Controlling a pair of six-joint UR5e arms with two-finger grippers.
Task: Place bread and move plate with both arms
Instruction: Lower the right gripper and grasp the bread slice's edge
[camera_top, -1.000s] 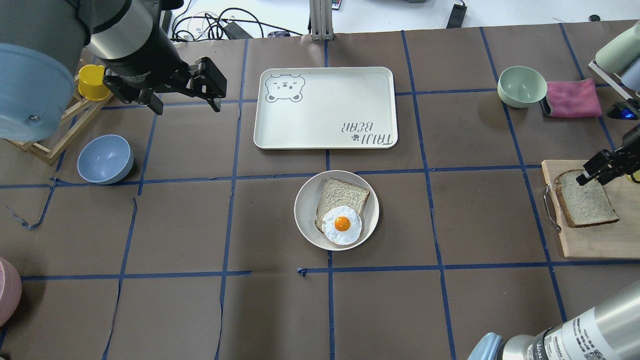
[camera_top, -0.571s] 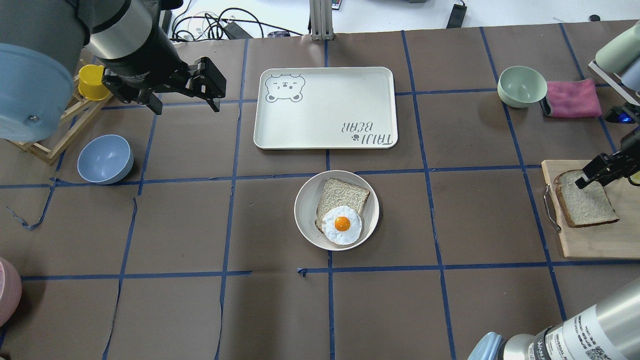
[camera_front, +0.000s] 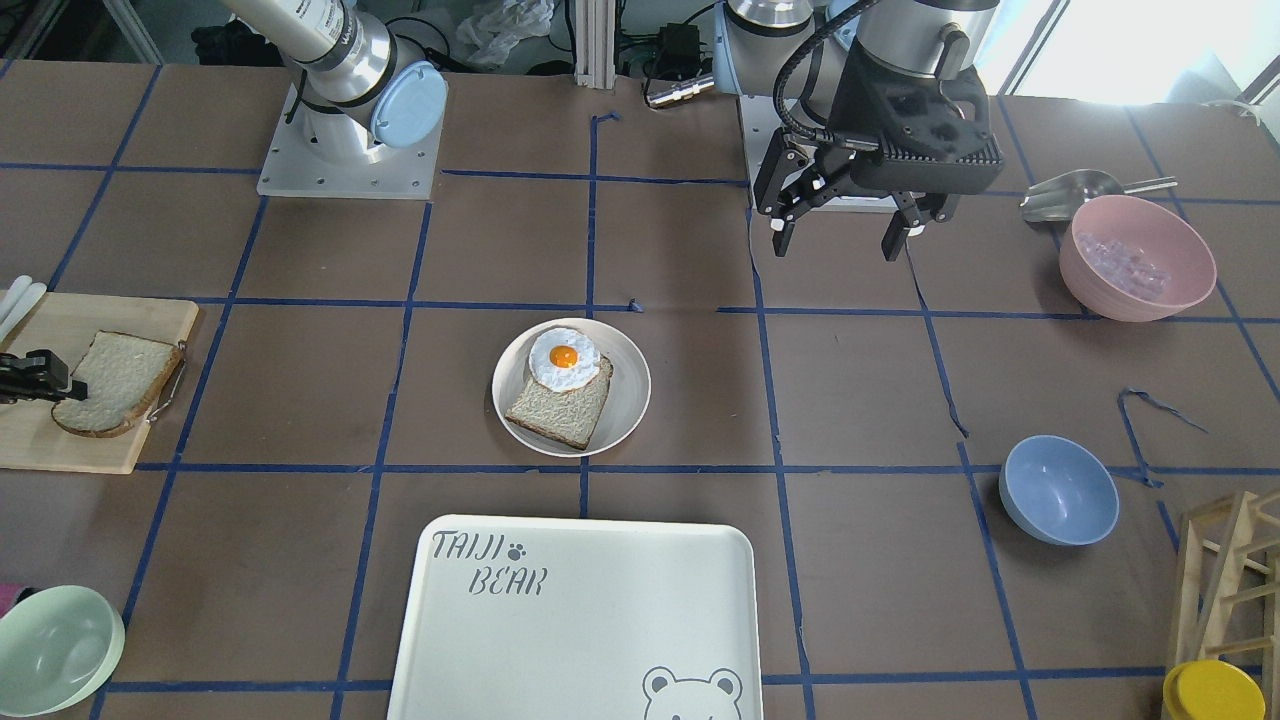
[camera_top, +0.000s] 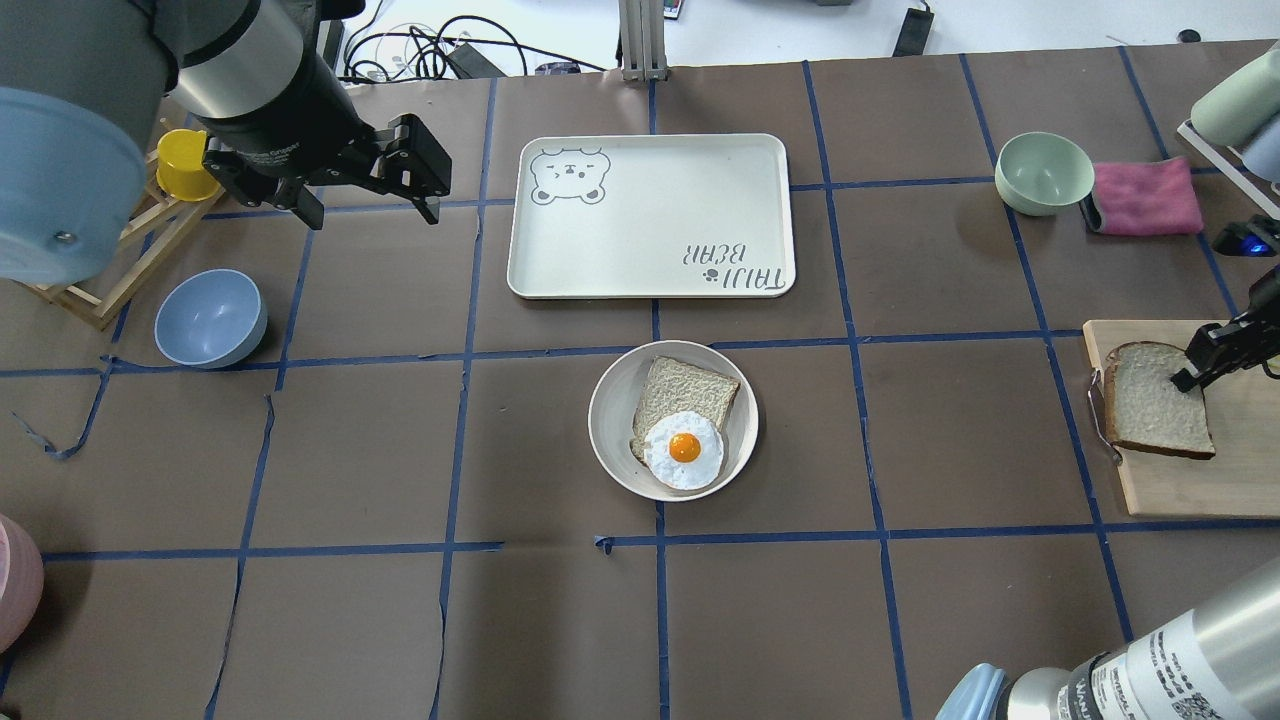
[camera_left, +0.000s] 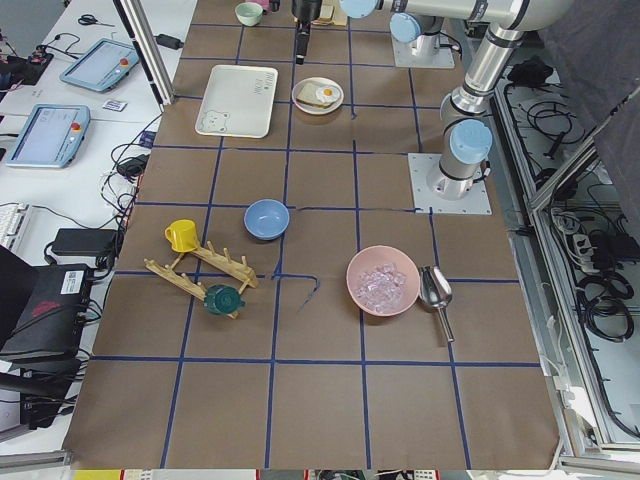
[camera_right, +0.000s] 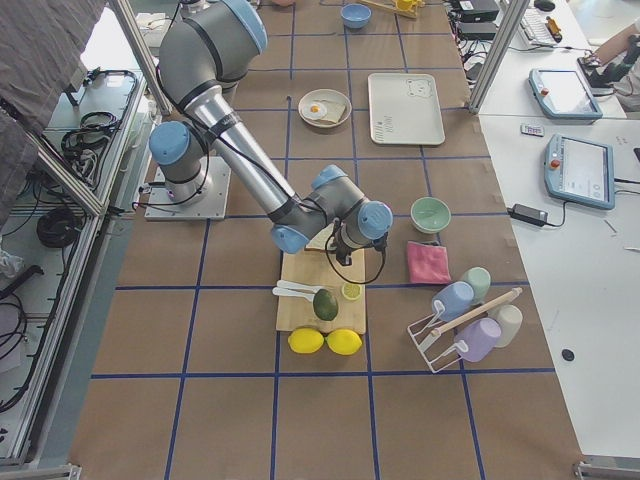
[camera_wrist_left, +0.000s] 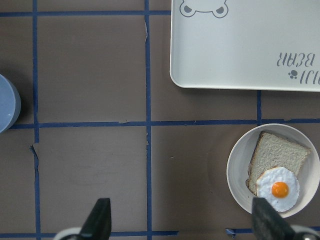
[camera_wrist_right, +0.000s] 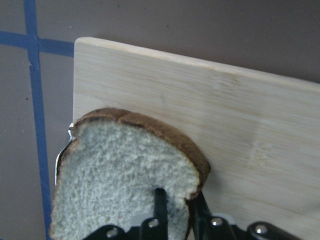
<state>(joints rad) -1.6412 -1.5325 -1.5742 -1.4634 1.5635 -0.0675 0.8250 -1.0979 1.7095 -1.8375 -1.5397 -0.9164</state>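
The plain bread (camera_top: 1150, 405) lies on a wooden cutting board (camera_top: 1170, 490) at the table's right end. My right gripper (camera_top: 1195, 370) is shut on its edge. In the right wrist view the fingers (camera_wrist_right: 160, 200) pinch the bread (camera_wrist_right: 120, 170) at its crust. It also shows in the front view (camera_front: 115, 380) with the right gripper (camera_front: 50, 385) on it. The off-white plate (camera_top: 610, 400) sits mid-table and holds a bread slice with a fried egg (camera_top: 684, 448). My left gripper (camera_top: 365, 195) is open and empty, high over the back left, with bare table below it.
The TAIJI BEAR tray (camera_top: 650, 215) lies behind the plate. A blue bowl (camera_top: 210, 318) and a wooden rack with a yellow cup (camera_top: 185, 165) are at the left. A green bowl (camera_top: 1043, 172) and pink cloth (camera_top: 1145, 197) are at the back right.
My right gripper has moved a little right over the bread and closed on its edge. The bread has turned and shifted slightly. The left arm has not moved.
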